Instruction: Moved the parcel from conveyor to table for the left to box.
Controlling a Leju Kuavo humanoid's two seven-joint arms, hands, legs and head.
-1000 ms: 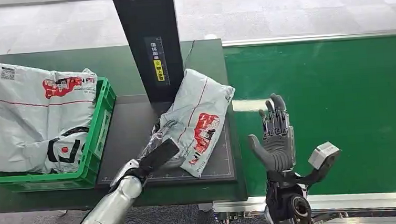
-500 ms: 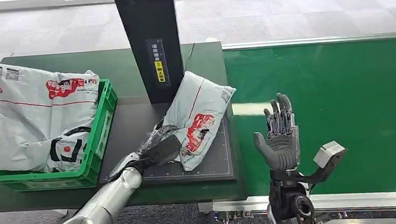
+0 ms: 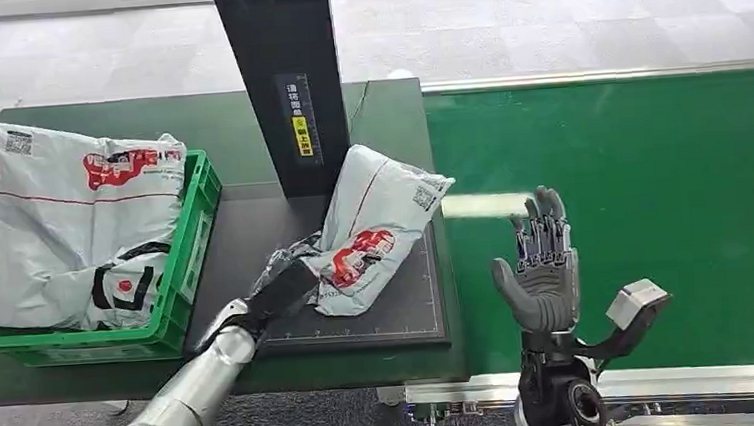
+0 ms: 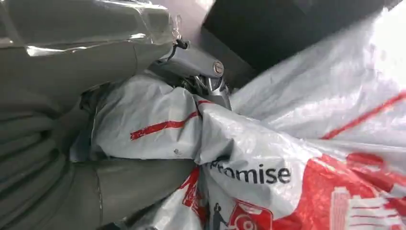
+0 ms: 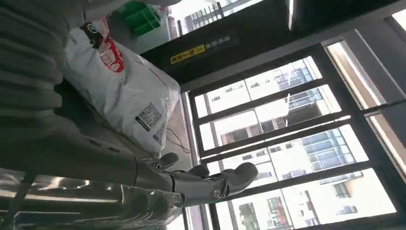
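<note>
Left hand, at the end of the silver arm entering from the lower left, gripped the near end of the grey parcel, its thumb and fingers closed on a bunched fold of the plastic; the left wrist view showed the same grasp at close range, the hand with crumpled film gathered between the thumb and the fingers, and the parcel printed in red and bearing the word "Promise". At far left, a green crate stood on the dark green table and held large grey mailer bags, which rose above its rim and spilled over its left side. Just right of the crate lay a black gridded mat, and on it rested the held parcel, tilted, with its far end leaning close against the base of a black upright post that carried a yellow label. The parcel was thus on the table side, off the belt, with its right corner reaching toward the mat's edge. Right of the mat ran the green conveyor, with a pale strip at its near-left edge. Over the belt's left margin, the right hand was raised upright, palm turned toward the parcel, fingers extended and apart, holding nothing. The right wrist view showed that hand with fingers outstretched, and the parcel beyond it, carrying a square code label.
</note>
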